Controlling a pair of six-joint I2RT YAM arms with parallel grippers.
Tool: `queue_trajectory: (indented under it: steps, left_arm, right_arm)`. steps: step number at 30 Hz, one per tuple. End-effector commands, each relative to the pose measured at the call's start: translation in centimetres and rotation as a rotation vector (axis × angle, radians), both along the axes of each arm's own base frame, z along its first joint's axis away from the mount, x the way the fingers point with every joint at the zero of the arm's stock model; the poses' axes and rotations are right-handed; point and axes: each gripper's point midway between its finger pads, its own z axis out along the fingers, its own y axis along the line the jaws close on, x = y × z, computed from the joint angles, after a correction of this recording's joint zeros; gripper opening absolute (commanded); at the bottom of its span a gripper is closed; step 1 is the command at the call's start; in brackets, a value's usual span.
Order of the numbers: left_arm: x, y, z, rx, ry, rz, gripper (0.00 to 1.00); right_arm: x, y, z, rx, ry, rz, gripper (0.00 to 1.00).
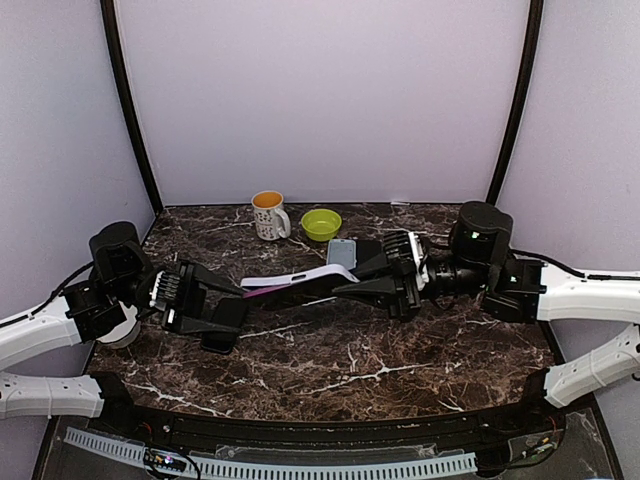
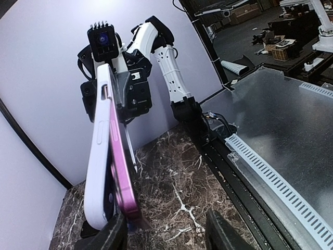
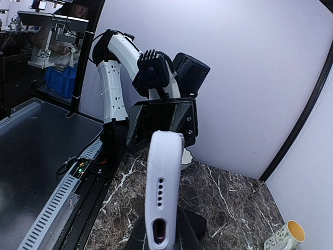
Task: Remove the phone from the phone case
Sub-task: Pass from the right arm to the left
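- The white phone case (image 1: 312,273) is held above the middle of the worktop (image 1: 400,370), between the two arms. The purple phone (image 2: 125,179) is peeling out at its 9 o'clock end.
- The right pincer (image 1: 352,284) is pressed together on the case's 3 o'clock end.
- The left pincer (image 2: 166,235) is spread, with one finger just beside the phone's freed end.
- A mug (image 1: 268,214) and a green bowl (image 1: 321,223) stand at 12 o'clock by the back edge. Bare marble stretches toward 6 o'clock.

White phone case (image 1: 300,277) and glossy pink-purple phone (image 1: 262,291); dark brown marble-patterned table (image 1: 350,360) veined in white; lime-green bowl (image 1: 321,223); white mug (image 1: 268,215) with small dark speckles, orange inside; pale lilac walls (image 1: 320,100)
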Motion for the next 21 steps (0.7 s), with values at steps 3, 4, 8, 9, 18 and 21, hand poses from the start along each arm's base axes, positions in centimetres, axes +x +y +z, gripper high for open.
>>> queue_trajectory:
  steps: [3, 4, 8, 9, 18, 21]
  left_arm:
    - [1.4, -0.1, 0.6, -0.027, -0.027, 0.08, 0.48]
    - [1.7, -0.1, 0.7, -0.028, -0.024, 0.101, 0.46]
    - [2.9, -0.3, 1.0, -0.038, -0.021, 0.161, 0.42]
    - [3.1, -0.3, 1.0, -0.038, -0.022, 0.175, 0.42]
    - [3.9, -0.3, 0.9, -0.033, -0.022, 0.214, 0.24]
    - [4.4, -0.3, 0.8, -0.028, -0.022, 0.242, 0.19]
  right_arm:
    - [-0.6, 1.5, 2.8, 0.103, -0.043, 0.008, 0.0]
    - [-0.3, 1.7, 2.8, 0.105, -0.044, -0.012, 0.0]
    - [-0.1, 2.6, 2.4, 0.106, -0.039, -0.034, 0.0]
    - [-0.1, 2.7, 2.3, 0.106, -0.037, -0.033, 0.0]
    - [-0.2, 3.1, 2.6, 0.129, -0.025, -0.033, 0.0]
    - [-0.4, 3.0, 2.8, 0.145, -0.012, -0.02, 0.0]
